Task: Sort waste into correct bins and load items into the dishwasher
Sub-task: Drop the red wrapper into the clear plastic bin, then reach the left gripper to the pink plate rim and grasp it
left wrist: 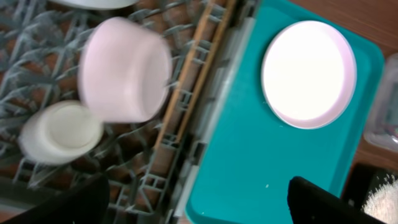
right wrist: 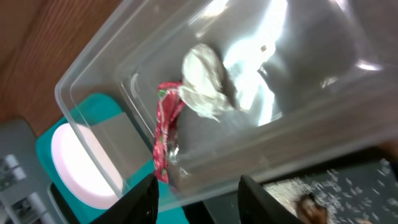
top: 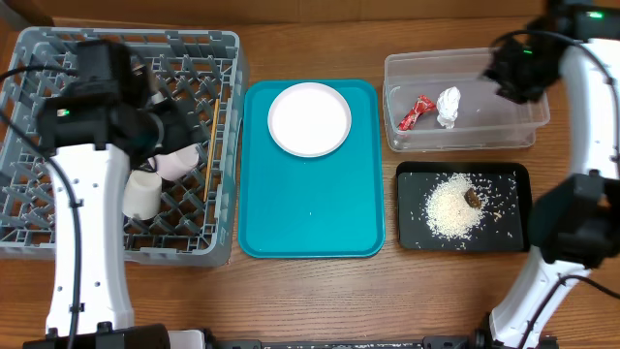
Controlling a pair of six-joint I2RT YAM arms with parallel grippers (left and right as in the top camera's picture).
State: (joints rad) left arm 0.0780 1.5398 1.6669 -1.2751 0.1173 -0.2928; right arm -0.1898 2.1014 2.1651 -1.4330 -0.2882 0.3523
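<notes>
The left gripper (left wrist: 199, 190) is spread wide and empty; just ahead of it the pink bowl (left wrist: 124, 70) and the white cup (left wrist: 61, 130) lie in the dish rack (left wrist: 37, 37). The right gripper (right wrist: 198, 185), also released, hangs above the clear tub (right wrist: 84, 68), which holds the red wrapper (right wrist: 165, 134) and the paper wad (right wrist: 204, 81).

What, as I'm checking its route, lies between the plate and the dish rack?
Overhead view: only bare teal tray separates the white plate from dish rack.

- My left arm (top: 85, 242) is a long white shell link topped by bulky black joint housings (top: 102, 73).
- My right arm (top: 599, 107) matches it: white shells, black joints.
- Small green lights glow on the right arm.
- Thin black cables (top: 66, 208) trail along the links.
- Left end effector (left wrist: 198, 200) and right end effector (right wrist: 198, 200) have matte black fingers (right wrist: 256, 200).
</notes>
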